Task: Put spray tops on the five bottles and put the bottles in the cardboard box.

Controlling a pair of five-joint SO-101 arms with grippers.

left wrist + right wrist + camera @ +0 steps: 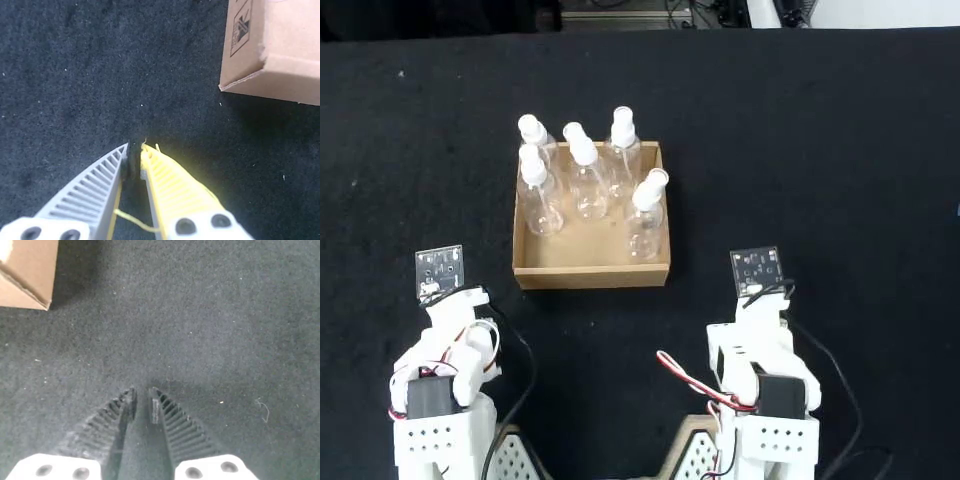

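The cardboard box (590,272) sits mid-table with several clear bottles standing inside it, among them one at the front right (645,215) and one at the left (538,195). Each bottle carries a white spray top (584,145). The left arm (448,350) is folded at the near left edge, short of the box. Its left gripper (135,150) is shut and empty over the black mat, with a corner of the box (272,55) beyond it. At the near right, the right arm (760,350) is folded the same way. The right gripper (142,396) is shut with only a thin slit, holding nothing.
A black mat (820,150) covers the whole table around the box. Red and black cables (685,380) loop between the arm bases at the front edge. A corner of the box (25,275) shows in the right wrist view.
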